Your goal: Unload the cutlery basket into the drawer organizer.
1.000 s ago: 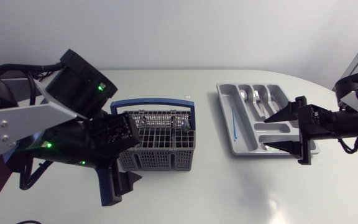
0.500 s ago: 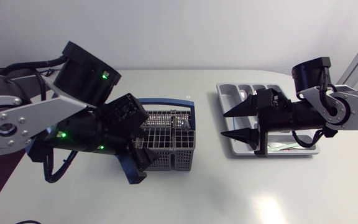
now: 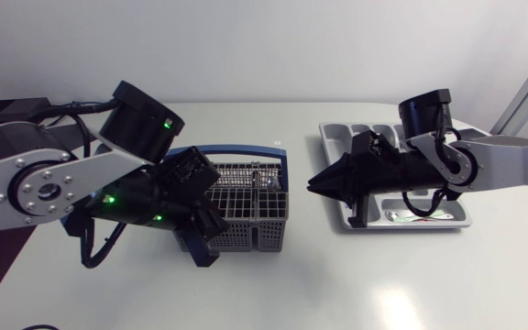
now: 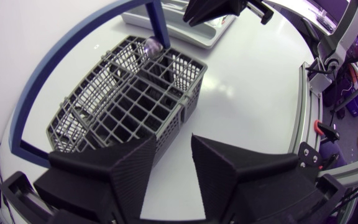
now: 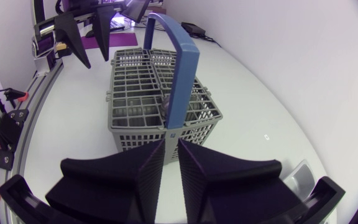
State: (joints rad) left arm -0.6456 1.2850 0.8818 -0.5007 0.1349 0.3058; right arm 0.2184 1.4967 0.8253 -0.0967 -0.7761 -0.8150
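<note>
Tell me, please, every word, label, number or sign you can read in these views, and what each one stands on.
No text can be read in any view.
cutlery basket: no print visible.
drawer organizer: no print visible.
left tool and right tool: plain matte black, no markings.
tiny mark beside the basket: too small to read.

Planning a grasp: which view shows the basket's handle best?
Right wrist view: the handle stands whole, ahead of the right gripper. Head view shows it partly under the left arm; left wrist view crops it.
</note>
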